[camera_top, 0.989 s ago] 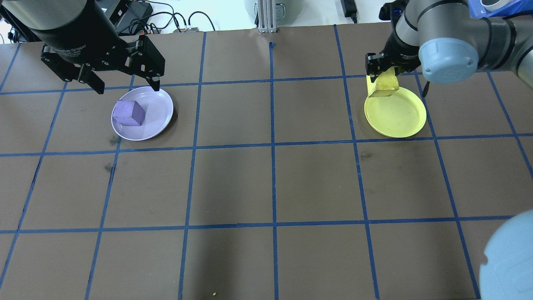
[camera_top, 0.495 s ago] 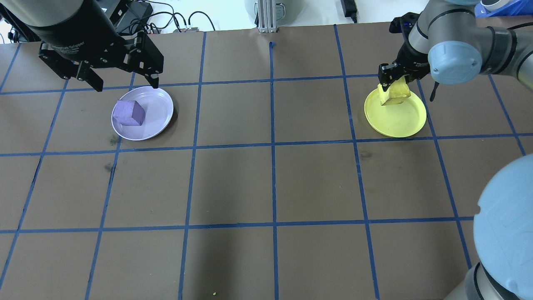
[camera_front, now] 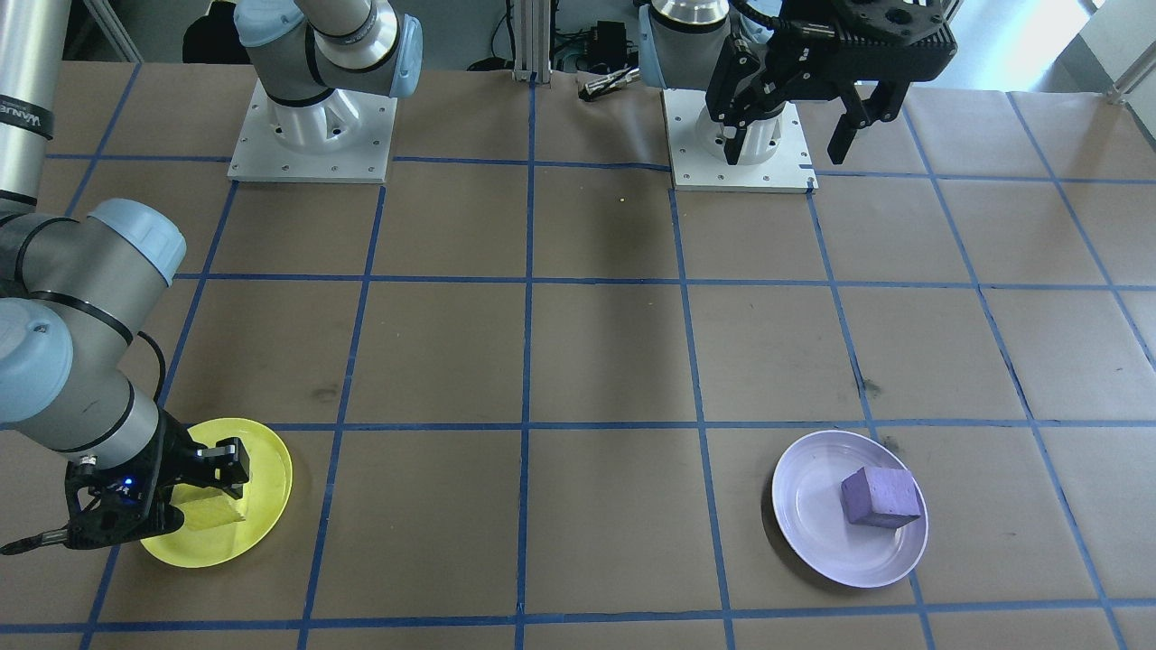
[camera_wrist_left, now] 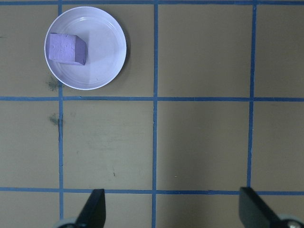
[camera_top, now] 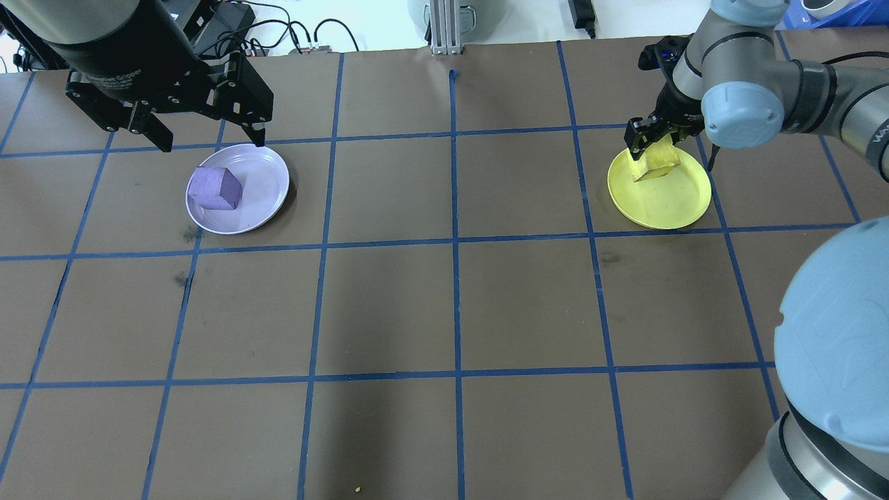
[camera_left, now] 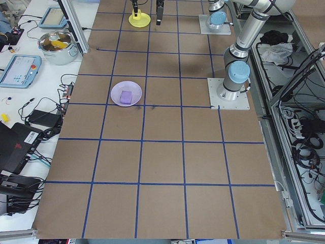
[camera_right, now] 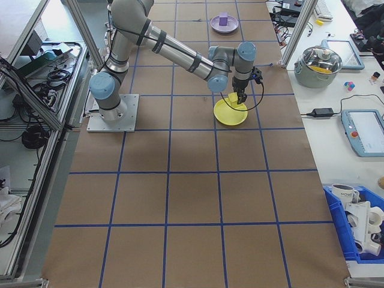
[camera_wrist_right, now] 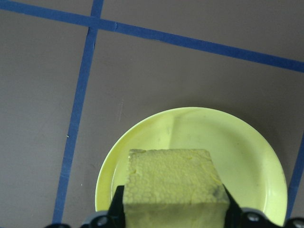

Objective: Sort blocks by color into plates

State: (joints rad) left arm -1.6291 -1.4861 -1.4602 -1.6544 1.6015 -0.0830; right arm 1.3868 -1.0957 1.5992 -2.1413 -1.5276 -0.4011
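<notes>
Yellow block [camera_wrist_right: 173, 183] between right hand [camera_wrist_right: 173, 219] fingers

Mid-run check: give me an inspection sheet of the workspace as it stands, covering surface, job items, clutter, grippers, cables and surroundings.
Surface: table covered in brown paper with a blue tape grid; a few dark smudges.
Job's things: purple block lies in the lavender plate; yellow block is low over the yellow plate.
Clutter: a tiny yellow crumb near the table's near edge.
Grippers: left gripper open, empty, raised beside the lavender plate; right gripper opening to release the yellow block.
Cables: black cables beyond the far edge.
Surroundings: pot, tablets on a side bench.
</notes>
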